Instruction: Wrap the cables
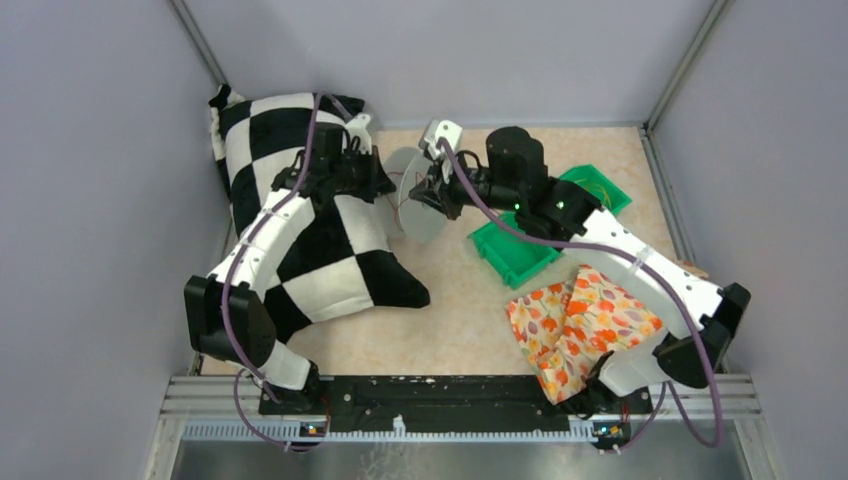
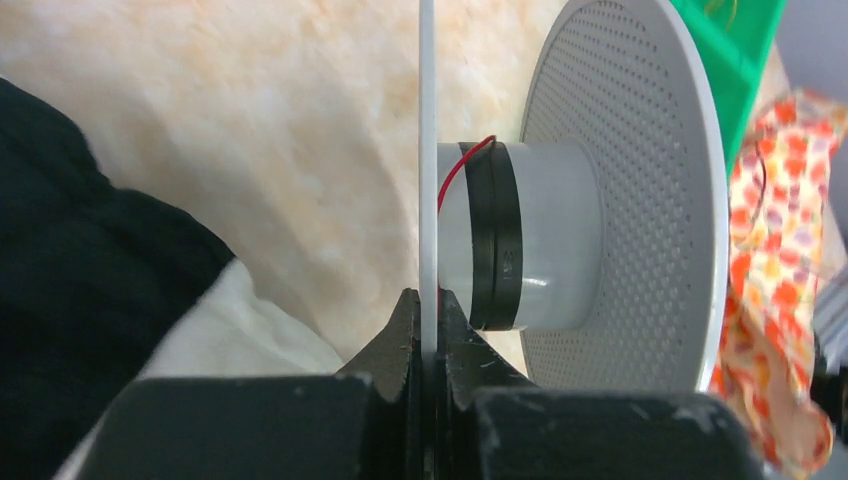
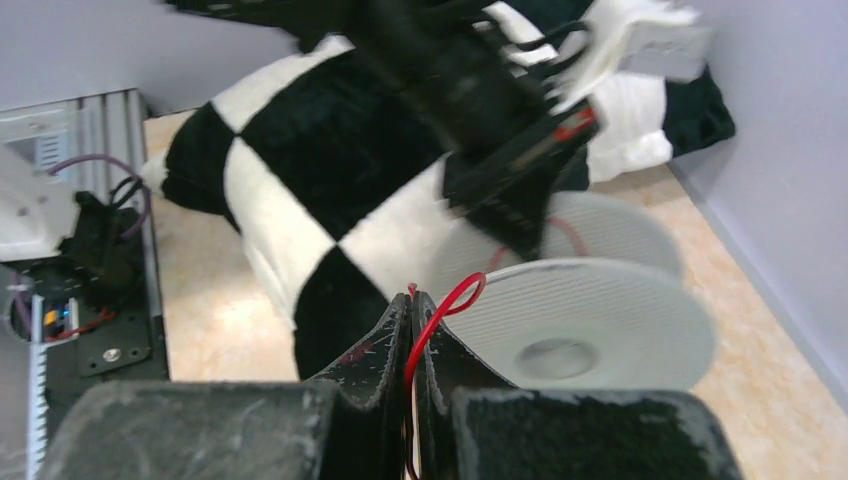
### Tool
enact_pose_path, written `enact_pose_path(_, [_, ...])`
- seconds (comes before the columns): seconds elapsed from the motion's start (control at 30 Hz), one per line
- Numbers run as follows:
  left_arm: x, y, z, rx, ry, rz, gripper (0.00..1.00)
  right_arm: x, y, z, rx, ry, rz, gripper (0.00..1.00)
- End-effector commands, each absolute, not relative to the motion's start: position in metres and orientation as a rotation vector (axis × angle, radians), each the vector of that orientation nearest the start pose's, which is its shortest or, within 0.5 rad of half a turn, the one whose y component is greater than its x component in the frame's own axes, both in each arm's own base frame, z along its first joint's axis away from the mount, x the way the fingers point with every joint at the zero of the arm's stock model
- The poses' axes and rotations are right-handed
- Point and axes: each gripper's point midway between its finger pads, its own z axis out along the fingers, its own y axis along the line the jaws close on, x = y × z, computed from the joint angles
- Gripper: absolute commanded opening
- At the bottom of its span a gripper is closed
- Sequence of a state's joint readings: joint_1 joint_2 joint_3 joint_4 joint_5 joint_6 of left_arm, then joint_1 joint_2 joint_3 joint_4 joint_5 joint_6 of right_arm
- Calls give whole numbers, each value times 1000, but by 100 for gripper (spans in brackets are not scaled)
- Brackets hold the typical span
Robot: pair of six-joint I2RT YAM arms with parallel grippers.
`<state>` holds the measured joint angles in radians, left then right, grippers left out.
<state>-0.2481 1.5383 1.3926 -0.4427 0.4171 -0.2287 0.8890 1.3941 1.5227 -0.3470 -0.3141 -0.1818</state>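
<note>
The left end effector [image 2: 428,305], clamped shut on a flange of the white spool [image 2: 560,230] in the middle of the bench [image 1: 450,300], and the right end effector [image 3: 412,305], pinching the red cable [image 3: 455,298], appear to have only a first red turn on the hub, with more cables [image 2: 725,10] seemingly left in the green bin [image 1: 520,258].

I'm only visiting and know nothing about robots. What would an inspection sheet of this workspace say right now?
Surface: beige marbled tabletop, partly covered.
Job's things: thin red wire leading to a white plastic spool with perforated discs, which has a black band around its core.
Clutter: black-and-white checked pillow, orange floral cloth, green plastic bin.
Hands: left hand clamps the edge of one spool disc; right hand pinches the red wire.
Cables: purple arm cords draped along both arms.
Surroundings: plain grey walls on three sides.
</note>
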Motion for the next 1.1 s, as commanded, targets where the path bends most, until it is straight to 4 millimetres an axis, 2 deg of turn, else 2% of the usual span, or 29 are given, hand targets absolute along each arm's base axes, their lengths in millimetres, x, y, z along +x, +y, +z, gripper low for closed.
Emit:
enact_pose_path(0.0, [350, -198, 264, 556, 2078, -773, 0, 269, 367, 400, -1155, 1373, 792, 0])
enact_pose_path(0.13, [314, -197, 266, 681, 2056, -806, 0, 297, 357, 399, -1099, 1413, 782, 0])
enact_pose_path(0.27, [282, -191, 287, 759, 1970, -810, 0, 313, 338, 387, -1036, 1469, 764, 0])
enact_pose_path(0.37, [270, -189, 299, 805, 1929, -802, 0, 324, 314, 377, -979, 1509, 750, 0])
enact_pose_path(0.5, [261, -194, 305, 862, 1890, -846, 0, 332, 292, 352, -935, 1586, 738, 0])
enact_pose_path(0.67, [256, -208, 319, 910, 1821, -959, 0, 326, 279, 320, -907, 1662, 750, 0])
enact_pose_path(0.93, [259, -220, 358, 911, 1706, -1037, 0, 300, 271, 295, -868, 1663, 819, 0])
enact_pose_path(0.97, [258, -222, 363, 916, 1689, -1055, 0, 296, 271, 295, -862, 1657, 834, 4])
enact_pose_path(1.03, [258, -224, 372, 916, 1658, -1086, 0, 289, 273, 289, -858, 1659, 878, 18])
enact_pose_path(1.07, [260, -225, 376, 917, 1641, -1092, 0, 286, 274, 286, -851, 1668, 904, 22])
